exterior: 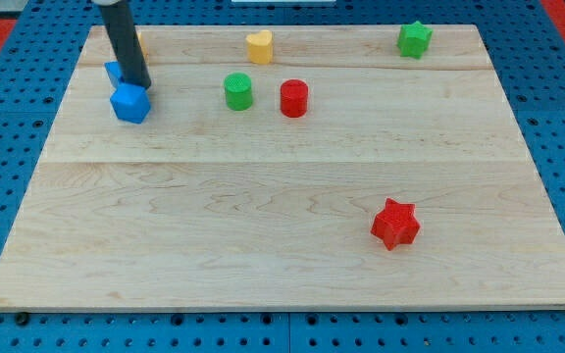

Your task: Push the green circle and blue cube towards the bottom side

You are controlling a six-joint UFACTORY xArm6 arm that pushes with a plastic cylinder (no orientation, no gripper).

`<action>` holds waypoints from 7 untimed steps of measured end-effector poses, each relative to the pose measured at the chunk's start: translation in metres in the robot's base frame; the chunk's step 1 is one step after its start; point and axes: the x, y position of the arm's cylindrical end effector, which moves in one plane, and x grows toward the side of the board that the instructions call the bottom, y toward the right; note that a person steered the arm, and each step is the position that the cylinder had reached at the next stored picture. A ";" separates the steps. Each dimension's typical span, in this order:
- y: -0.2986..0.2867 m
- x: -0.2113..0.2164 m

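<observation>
A: Rod position?
B: Dark rod enters from the view's top edge, far on the view's left, leaning slightly, lower end toward the view's right. My tip (141, 86) is down at the surface.

A: Arm or wrist visible?
B: No. Only the rod's lower length shows; its upper part is cut off by the frame

A: Shape?
B: Straight, dark, cylindrical

Below green circle (237, 91), blue cube (130, 103) – bare board; red star (394, 224) far right, clear of path.
</observation>
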 end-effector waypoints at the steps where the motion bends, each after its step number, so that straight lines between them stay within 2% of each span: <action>1: -0.005 0.016; 3: 0.025 0.028; 4: 0.021 0.045; 5: 0.002 0.043; 7: 0.009 0.040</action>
